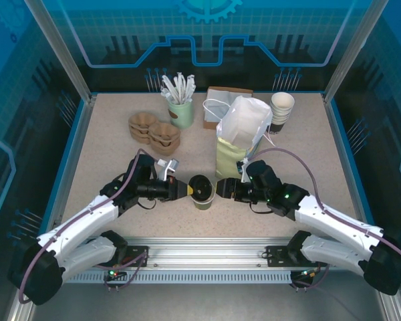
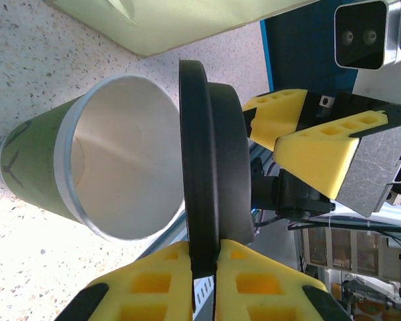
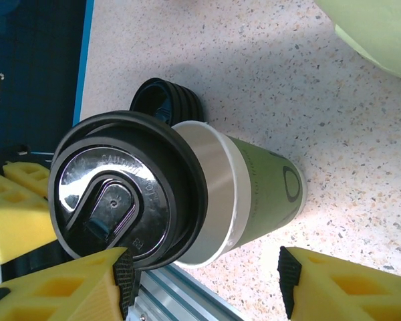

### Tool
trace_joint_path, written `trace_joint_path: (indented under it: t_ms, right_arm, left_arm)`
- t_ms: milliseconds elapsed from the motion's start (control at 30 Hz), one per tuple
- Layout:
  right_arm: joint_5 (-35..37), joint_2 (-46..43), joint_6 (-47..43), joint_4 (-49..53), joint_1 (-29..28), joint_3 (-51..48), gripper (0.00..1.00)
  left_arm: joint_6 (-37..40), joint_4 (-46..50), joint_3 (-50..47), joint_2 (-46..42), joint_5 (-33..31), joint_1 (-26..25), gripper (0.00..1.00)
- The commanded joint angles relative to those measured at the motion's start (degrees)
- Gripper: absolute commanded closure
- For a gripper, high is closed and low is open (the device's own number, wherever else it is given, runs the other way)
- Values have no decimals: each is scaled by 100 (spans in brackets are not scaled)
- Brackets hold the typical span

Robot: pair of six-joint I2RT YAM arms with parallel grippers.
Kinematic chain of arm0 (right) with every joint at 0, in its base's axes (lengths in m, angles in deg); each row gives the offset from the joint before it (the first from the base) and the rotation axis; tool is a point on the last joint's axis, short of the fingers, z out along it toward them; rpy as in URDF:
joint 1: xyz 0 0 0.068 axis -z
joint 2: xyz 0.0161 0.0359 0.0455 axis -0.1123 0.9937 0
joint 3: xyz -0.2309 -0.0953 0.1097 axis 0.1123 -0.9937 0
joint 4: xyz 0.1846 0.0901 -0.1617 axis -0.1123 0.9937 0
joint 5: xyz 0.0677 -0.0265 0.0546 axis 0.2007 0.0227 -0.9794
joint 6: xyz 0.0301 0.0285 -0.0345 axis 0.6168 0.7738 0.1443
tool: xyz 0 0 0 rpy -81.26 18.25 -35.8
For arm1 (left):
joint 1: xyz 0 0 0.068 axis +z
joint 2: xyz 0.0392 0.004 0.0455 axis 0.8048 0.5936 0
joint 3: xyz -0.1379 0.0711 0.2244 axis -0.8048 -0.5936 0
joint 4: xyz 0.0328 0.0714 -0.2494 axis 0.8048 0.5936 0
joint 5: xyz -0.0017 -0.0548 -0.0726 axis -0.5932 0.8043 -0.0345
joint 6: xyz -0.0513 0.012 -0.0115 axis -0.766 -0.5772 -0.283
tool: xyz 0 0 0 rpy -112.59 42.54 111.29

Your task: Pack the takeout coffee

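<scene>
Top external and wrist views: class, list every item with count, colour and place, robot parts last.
paper cup: one, olive-green, table centre
lid: one, black, tilted at the cup's rim, unseated
loose lids: one stack, black, beside the cup
paper bag: one, pale green, upright behind the cup
stacked cups: one stack, white-rimmed, far right
straw cup: one, green, far centre-left
cup carriers: two piles, brown, left of straw cup
cardboard item: one, brown, behind the bag
left gripper: one, yellow, shut on lid
right gripper: one, yellow, open beside cup
</scene>
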Motion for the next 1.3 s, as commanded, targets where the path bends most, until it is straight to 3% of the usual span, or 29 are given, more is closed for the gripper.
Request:
trace_joint_path:
  t_ms: [0,1267]
  right_arm:
    - [232,38,126,-142,-117,-87,39]
    - [226,785,152,-570,-392,218,39]
  left_arm:
    - [6,-61,-119,3,219,69,87]
    - [380,43,-118,598,294,87,66]
